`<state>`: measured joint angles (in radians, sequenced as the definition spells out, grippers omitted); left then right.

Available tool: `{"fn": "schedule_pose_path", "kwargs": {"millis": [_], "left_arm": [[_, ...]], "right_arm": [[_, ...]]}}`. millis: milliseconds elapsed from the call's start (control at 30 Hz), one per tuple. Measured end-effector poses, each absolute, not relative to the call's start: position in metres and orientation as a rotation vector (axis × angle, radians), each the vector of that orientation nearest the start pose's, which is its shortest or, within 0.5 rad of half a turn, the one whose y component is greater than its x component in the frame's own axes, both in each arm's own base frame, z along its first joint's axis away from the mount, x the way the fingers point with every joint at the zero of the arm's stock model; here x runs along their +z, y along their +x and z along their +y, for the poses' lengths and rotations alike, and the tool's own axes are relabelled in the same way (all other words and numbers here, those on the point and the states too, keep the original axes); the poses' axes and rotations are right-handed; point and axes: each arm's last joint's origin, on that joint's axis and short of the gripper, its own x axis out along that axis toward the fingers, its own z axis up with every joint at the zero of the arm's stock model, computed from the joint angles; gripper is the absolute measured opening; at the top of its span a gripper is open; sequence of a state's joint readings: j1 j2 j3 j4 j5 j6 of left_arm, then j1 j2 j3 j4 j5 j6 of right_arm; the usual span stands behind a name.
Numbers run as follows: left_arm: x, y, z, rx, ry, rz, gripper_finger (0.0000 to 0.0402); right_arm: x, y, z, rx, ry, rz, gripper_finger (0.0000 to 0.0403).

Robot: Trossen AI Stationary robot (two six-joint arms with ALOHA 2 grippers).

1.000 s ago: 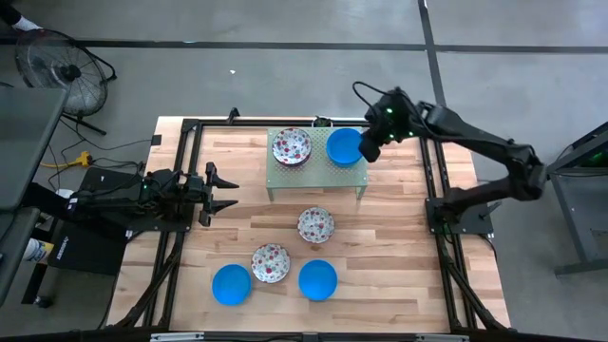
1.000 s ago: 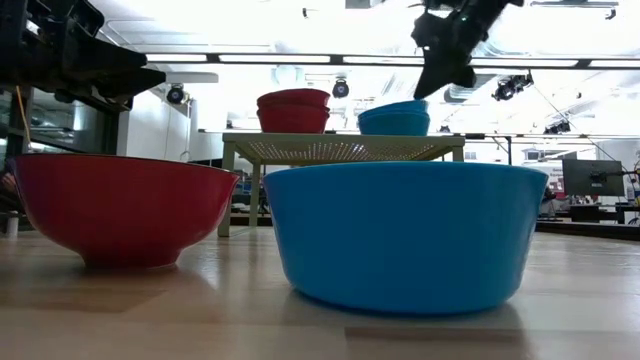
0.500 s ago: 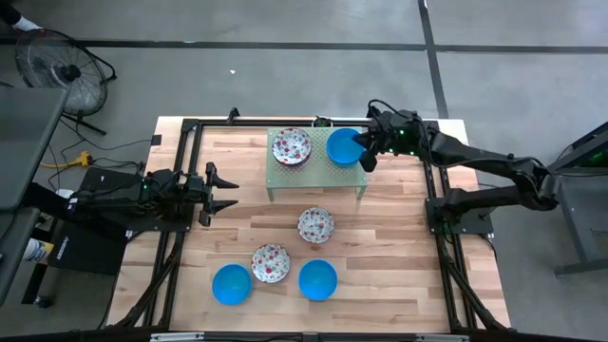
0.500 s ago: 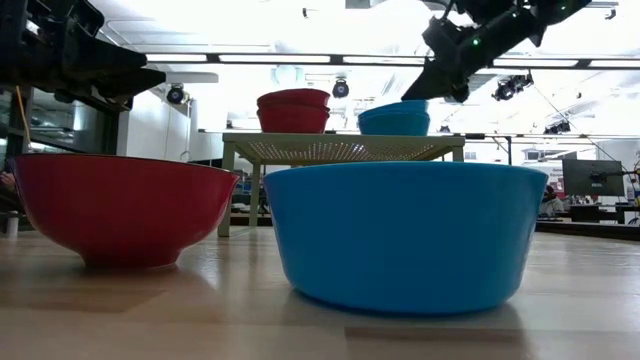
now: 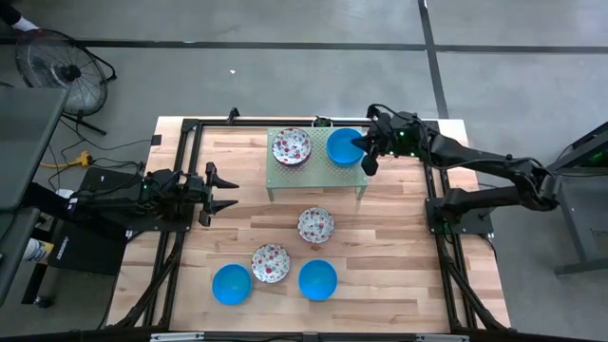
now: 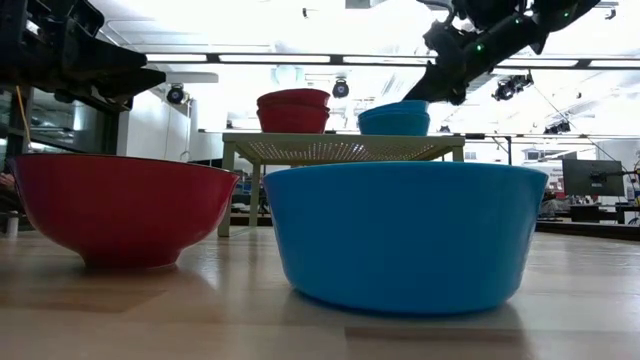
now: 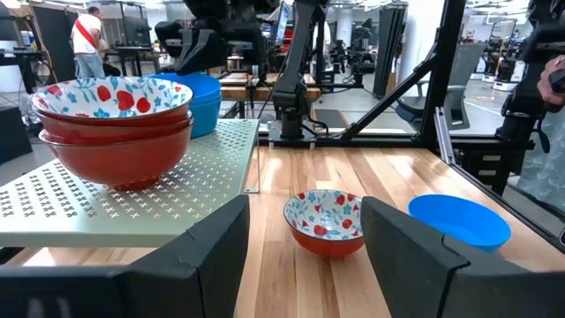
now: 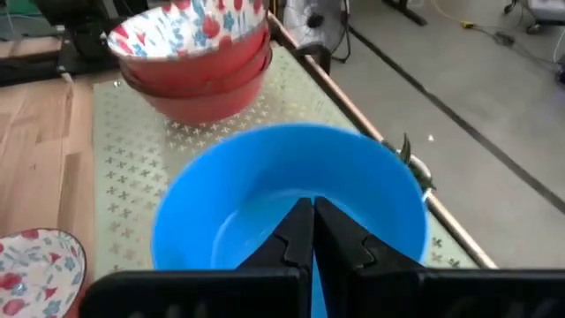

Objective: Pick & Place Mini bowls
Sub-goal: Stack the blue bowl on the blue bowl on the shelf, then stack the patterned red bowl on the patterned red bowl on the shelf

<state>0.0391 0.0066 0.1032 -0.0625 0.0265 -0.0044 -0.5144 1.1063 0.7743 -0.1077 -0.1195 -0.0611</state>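
Observation:
A green perforated stand (image 5: 315,163) at the table's far side carries a stack of floral bowls (image 5: 291,146) and a stack of blue bowls (image 5: 343,146). My right gripper (image 5: 364,155) is shut; it slants down from the right, its tips at the blue stack's right rim (image 6: 420,102). In the right wrist view the gripper (image 8: 312,212) points into the top blue bowl (image 8: 265,185). Two floral bowls (image 5: 315,224) (image 5: 270,262) and two blue bowls (image 5: 231,284) (image 5: 317,279) rest on the tabletop. My left gripper (image 5: 224,190) waits open at the table's left. My right gripper has its shut fingertips (image 8: 300,231) over the near wall of the top blue bowl, coming slantwise from the table's right. The fingers hide the rim beneath them, so I cannot tell whether they touch the bowl.
A black frame (image 5: 190,128) runs along the table's edges. In the low view a red-sided bowl (image 6: 120,205) and a blue bowl (image 6: 405,235) fill the foreground. Bare wood (image 5: 399,237) lies right of the loose bowls. A person (image 7: 86,44) stands in the room beyond.
My right gripper has come down toward the blue stack's right rim and tipped from pointing steeply down to a slant, mostly in the first half second. The bowls have stayed where they were.

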Motion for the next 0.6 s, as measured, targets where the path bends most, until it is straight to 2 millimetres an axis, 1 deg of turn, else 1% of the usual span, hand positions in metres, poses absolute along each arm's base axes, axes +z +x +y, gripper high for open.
{"fn": "schedule_pose_path", "kwargs": {"millis": [133, 233, 333, 400, 533, 600], "left_arm": [[0.192, 0.091, 0.003, 0.013, -0.003, -0.034, 0.0213], [0.192, 0.091, 0.003, 0.012, -0.004, -0.034, 0.0213], [0.192, 0.091, 0.003, 0.013, -0.003, -0.034, 0.0213], [0.192, 0.091, 0.003, 0.013, -0.004, -0.034, 0.0213], [0.192, 0.091, 0.003, 0.012, -0.004, -0.034, 0.0213], [0.192, 0.091, 0.003, 0.013, -0.004, -0.034, 0.0213]], "right_arm": [[0.297, 0.209, -0.110, -0.357, 0.051, 0.369, 0.0000], [0.312, 0.212, -0.102, -0.322, 0.042, 0.371, 0.0000], [0.326, 0.215, -0.089, -0.305, 0.064, 0.431, 0.0000], [0.333, 0.214, -0.079, -0.320, 0.111, 0.494, 0.0000], [0.345, 0.210, -0.058, -0.381, 0.226, 0.595, 0.0000], [0.346, 0.208, -0.048, -0.416, 0.297, 0.645, 0.0000]]}}
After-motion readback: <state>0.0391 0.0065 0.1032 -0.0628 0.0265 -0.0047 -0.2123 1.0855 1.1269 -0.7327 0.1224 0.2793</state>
